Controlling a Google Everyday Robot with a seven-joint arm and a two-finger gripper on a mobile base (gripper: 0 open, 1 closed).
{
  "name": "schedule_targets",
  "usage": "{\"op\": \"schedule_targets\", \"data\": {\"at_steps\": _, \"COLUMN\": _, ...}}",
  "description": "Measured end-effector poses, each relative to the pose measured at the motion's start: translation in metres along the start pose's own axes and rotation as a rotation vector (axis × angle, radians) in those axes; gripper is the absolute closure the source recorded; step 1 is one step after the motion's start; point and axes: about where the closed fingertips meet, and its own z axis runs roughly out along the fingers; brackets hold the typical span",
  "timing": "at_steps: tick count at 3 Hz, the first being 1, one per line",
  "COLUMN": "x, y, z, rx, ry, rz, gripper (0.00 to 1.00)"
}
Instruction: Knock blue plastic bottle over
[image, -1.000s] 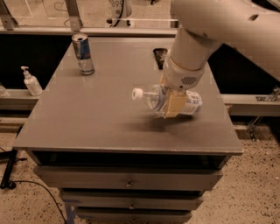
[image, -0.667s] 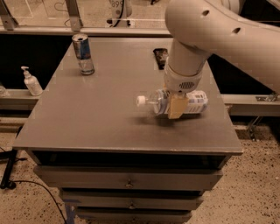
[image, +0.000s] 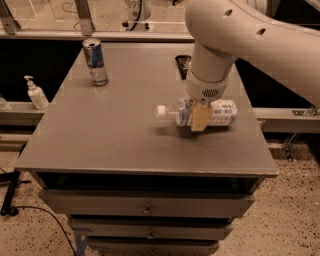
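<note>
The blue plastic bottle lies on its side on the grey cabinet top, right of centre, its white cap pointing left. My gripper hangs from the big white arm directly over the bottle's middle, with a tan finger in front of the label. The part of the bottle behind the finger is hidden.
A blue-and-silver drink can stands upright at the far left of the top. A dark flat object lies at the back, partly behind the arm. A white pump-dispenser bottle stands on a ledge off to the left. Drawers sit below the front edge.
The bottle has shifted a little to the right and now lies flatter on the top. The gripper hardly moved sideways, and the arm moved a little left.
</note>
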Motion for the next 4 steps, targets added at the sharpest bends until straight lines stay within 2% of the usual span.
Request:
{"op": "schedule_targets", "data": {"at_steps": 2, "x": -0.028, "y": 0.008, "z": -0.007, "rx": -0.053, "ry": -0.087, "rz": -0.013, "gripper": 0.12}}
{"op": "schedule_targets", "data": {"at_steps": 3, "x": -0.037, "y": 0.015, "z": -0.016, "rx": -0.072, "ry": -0.153, "rz": 0.005, "gripper": 0.0}}
{"op": "schedule_targets", "data": {"at_steps": 4, "x": -0.035, "y": 0.02, "z": -0.027, "rx": -0.076, "ry": -0.208, "rz": 0.046, "gripper": 0.0}}
